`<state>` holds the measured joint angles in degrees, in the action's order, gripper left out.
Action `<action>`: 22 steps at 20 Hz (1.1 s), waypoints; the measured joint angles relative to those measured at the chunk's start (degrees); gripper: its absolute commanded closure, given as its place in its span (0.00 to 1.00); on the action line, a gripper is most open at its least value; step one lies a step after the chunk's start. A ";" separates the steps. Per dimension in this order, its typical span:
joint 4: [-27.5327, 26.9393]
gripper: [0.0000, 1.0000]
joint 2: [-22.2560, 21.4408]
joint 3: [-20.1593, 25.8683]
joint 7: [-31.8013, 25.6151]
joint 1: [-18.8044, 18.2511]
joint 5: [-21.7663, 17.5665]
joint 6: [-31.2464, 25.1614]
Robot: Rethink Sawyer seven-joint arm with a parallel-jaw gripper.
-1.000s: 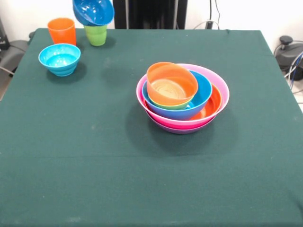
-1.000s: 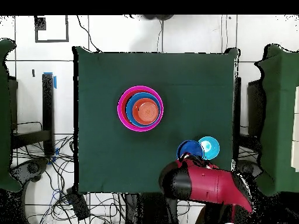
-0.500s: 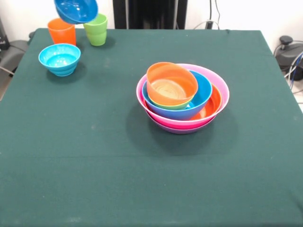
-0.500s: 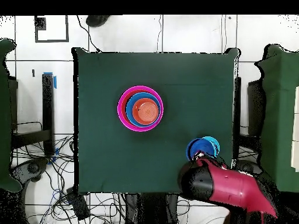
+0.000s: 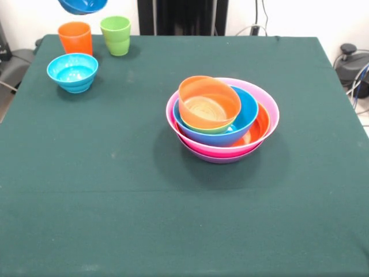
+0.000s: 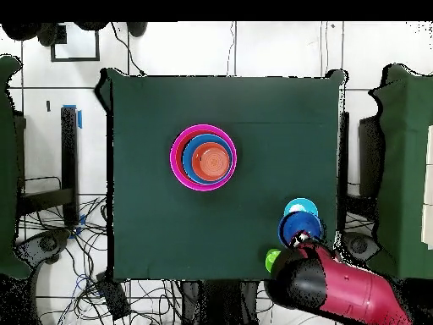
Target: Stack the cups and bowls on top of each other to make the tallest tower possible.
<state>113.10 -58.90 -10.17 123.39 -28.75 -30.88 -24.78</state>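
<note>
Glossy dark blue plastic bowl [image 5: 82,6] up in air at top left edge of front view, above orange tumbler [image 5: 75,38]. Lime green tumbler [image 5: 116,35] just beside orange one, small light blue bowl [image 5: 72,71] near them. Multicoloured bowl tower [image 5: 222,118] mid-table. Red arm [image 6: 338,289] bottom right overhead; the gripper's closed on the dark blue bowl.

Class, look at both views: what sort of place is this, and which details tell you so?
Probably a robotics lab: a red robot arm works at a green-clothed table, loose cables trail over the tiled floor, and bright plastic bowls serve as test objects.
</note>
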 measured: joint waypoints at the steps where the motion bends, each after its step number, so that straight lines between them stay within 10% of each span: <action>1: 0.01 1.00 -0.02 -0.12 0.00 0.85 -0.69 0.00; 10: 1.91 1.00 -0.58 0.70 0.00 5.80 -2.08 0.04; 22: 12.18 1.00 -4.29 2.80 0.00 -8.04 -6.99 11.17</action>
<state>125.28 -63.19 -7.37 123.39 -36.80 -37.87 -13.60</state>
